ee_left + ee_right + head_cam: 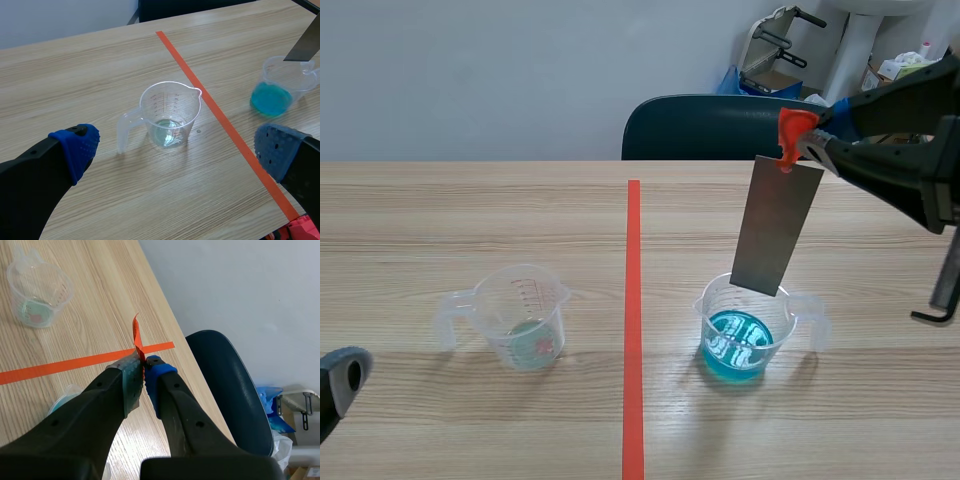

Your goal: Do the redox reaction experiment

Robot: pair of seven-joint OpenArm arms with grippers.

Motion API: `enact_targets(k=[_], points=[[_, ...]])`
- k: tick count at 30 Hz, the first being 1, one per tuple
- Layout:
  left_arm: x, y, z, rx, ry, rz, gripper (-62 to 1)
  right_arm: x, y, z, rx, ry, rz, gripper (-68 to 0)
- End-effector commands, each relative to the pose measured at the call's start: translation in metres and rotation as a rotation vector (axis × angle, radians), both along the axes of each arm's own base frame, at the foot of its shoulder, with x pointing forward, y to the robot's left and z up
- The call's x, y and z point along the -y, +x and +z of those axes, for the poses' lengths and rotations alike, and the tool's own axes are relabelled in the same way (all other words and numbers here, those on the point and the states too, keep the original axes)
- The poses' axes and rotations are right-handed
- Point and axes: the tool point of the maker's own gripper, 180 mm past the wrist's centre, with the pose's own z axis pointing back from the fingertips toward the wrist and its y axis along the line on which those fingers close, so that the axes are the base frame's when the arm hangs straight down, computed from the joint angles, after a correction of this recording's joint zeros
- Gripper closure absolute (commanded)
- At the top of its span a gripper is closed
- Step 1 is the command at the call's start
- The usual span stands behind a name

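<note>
Two clear plastic measuring cups with handles are in view: one cup holding blue liquid [760,310] and one nearly empty cup [520,300] with a trace of clear liquid. There is one flat grey metal strip [776,225], bearing one orange-red tab [794,130] at its upper end. There is also one dark blue chair [700,128], one orange-red tape line [633,330] and one light wooden table [470,210].
</note>
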Motion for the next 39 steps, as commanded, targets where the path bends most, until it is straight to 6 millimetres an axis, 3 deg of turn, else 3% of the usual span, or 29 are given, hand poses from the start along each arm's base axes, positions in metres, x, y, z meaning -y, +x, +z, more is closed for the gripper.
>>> enact_targets(k=[1,9,14,32,39], points=[[0.003,0.004,0.01,0.038,-0.016,-0.004,-62.3,-0.004,-0.002,0.008,0.019,0.011,0.025,-0.8],[0.003,0.004,0.01,0.038,-0.016,-0.004,-62.3,-0.005,-0.002,0.01,0.024,0.014,0.029,-0.8],[0.003,0.004,0.01,0.039,-0.016,-0.004,-62.3,-0.016,0.0,0.012,0.034,0.019,0.058,-0.8],[0.003,0.004,0.01,0.039,-0.016,-0.004,-62.3,-0.098,-0.001,0.03,0.081,0.07,0.259,-0.8],[0.003,0.004,0.01,0.039,-0.016,-0.004,-62.3,-0.132,-0.001,0.027,0.061,0.083,0.334,-0.8]])
